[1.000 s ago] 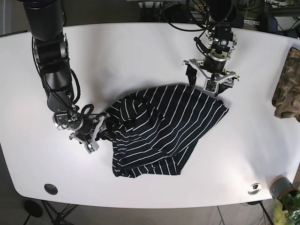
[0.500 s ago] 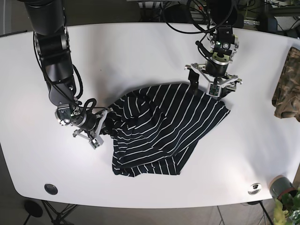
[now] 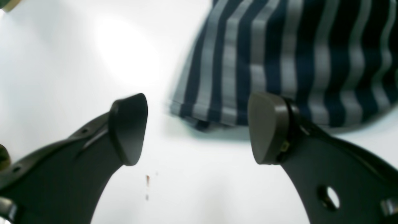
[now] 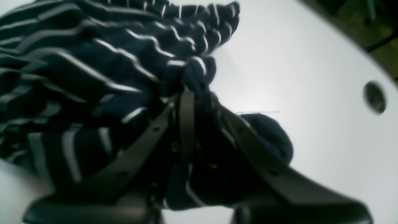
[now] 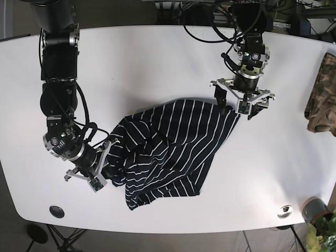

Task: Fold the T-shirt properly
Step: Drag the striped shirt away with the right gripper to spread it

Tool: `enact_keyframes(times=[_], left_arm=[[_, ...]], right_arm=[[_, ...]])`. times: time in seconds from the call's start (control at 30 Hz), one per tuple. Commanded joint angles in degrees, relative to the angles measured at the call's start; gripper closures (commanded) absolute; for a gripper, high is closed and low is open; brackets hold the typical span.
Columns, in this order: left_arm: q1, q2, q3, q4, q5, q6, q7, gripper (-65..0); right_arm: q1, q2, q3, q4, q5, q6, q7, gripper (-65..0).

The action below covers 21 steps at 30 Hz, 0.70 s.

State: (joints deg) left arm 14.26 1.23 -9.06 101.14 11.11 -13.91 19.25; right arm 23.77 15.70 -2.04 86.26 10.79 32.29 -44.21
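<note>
my right gripper [image 5: 100,169] clamped on striped t-shirt [image 5: 168,149] edge, dragged it off flat; cloth bunches beyond fingertips. left gripper [image 3: 199,127] spread wide, hem between pads, ungrabbed. spreading unfinished.

My work surface is a white table [image 5: 157,58] with rounded corners. On it lies the rumpled navy T-shirt [image 5: 173,147] with thin white stripes, near the middle. A camouflage-patterned cloth [image 5: 321,97] sits at the table's side edge beyond my left arm. Two round grommets are set into the near edge [image 5: 56,211] [image 5: 285,211].
</note>
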Motion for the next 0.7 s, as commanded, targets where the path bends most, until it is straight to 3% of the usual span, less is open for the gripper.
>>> enact_keyframes(times=[0.0, 0.2, 0.33, 0.67], left_arm=[[-0.59, -0.05, -0.04, 1.23, -0.61, 0.33, -1.53, -46.5], [-1.47, -0.40, -1.09, 1.23, -7.73, 0.33, -1.53, -46.5], [-2.88, -0.40, -2.94, 1.05, -10.54, 0.33, -1.53, -46.5], [-6.48, -0.31, -3.20, 0.70, -11.51, 0.33, -1.53, -46.5]], right_arm=[[3.44, 0.43, 1.30, 6.27, 0.60, -0.16, -1.46, -2.1], [8.45, 0.52, 1.47, 14.01, 1.04, -0.07, -7.88, -2.1], [12.41, 1.04, 1.47, 14.97, 1.13, 0.01, -7.97, -2.2], [26.56, 3.94, 1.12, 14.71, 1.21, 0.10, -8.06, -2.2]])
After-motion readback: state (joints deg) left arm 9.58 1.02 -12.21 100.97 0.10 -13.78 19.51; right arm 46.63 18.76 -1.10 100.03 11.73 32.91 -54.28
